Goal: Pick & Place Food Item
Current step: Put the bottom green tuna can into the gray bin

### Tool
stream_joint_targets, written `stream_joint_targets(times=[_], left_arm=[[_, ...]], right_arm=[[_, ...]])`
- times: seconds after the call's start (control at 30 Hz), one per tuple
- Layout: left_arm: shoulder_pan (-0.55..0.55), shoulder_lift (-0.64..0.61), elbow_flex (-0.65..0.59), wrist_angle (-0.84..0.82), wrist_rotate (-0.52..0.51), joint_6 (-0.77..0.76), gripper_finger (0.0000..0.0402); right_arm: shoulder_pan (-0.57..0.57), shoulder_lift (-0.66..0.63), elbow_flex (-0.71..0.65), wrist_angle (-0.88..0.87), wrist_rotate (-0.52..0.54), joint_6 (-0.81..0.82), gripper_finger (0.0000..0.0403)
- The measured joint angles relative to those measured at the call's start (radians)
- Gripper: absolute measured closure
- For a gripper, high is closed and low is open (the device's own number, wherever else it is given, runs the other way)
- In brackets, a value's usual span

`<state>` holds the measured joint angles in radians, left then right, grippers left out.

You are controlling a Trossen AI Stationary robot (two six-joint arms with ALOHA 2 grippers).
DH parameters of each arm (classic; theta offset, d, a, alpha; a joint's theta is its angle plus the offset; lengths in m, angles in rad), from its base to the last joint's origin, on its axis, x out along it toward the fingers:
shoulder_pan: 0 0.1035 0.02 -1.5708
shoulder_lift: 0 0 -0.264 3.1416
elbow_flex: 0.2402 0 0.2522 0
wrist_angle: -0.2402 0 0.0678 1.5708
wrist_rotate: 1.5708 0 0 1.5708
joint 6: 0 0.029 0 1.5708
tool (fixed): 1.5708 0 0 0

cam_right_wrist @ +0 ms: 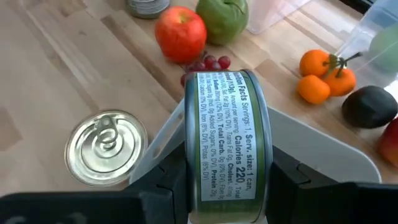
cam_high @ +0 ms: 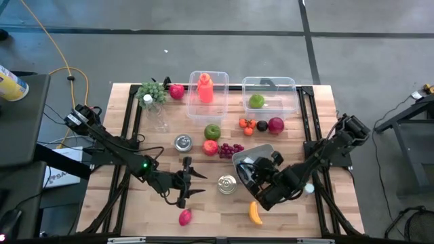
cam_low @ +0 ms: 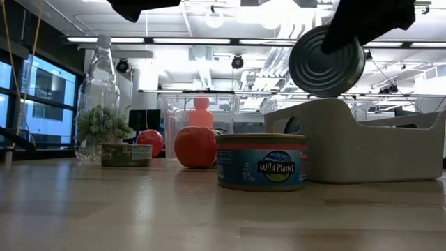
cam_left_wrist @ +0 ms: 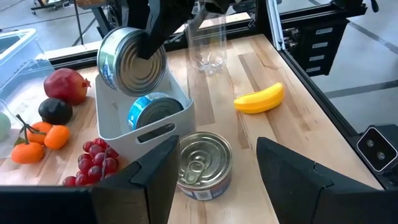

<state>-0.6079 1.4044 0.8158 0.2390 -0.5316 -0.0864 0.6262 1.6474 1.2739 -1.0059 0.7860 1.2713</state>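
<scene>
A: Where's the held tuna can (cam_right_wrist: 227, 146)?
B: Clamped on edge in the right gripper (cam_right_wrist: 227, 186), flat ends sideways, hanging just above the white bin (cam_left_wrist: 118, 127) rim. Bin lies directly below the fingers; one can (cam_left_wrist: 152, 112) is already lying inside.
A: Look?
B: Short silver tin, green-white nutrition label, ribbed base.
A: Left gripper (cam_left_wrist: 214, 165)?
B: Fingers parted, holding nothing, hovering to the left of the standing Wild Planet can (cam_left_wrist: 202, 165) beside the bin. Right arm's nearer the bin.
</scene>
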Motion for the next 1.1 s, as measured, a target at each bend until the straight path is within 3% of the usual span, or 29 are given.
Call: stream_joint_targets(times=[0.67, 0.87, 1.1], left_arm=[[0.0, 0.0, 0.0, 0.0, 0.0, 0.0, 0.0194], [0.007, 0.0, 0.0, 0.0, 0.0, 0.001, 0.0194], [0.006, 0.0, 0.0, 0.0, 0.0, 0.001, 0.0194]], right_arm=[[-0.085, -0.009, 0.0, -0.004, -0.008, -0.138, 0.0281], [-0.141, -0.111, 0.001, -0.018, -0.025, -0.195, 0.028], [-0.175, -0.294, 0.002, -0.13, -0.064, -0.108, 0.0281]])
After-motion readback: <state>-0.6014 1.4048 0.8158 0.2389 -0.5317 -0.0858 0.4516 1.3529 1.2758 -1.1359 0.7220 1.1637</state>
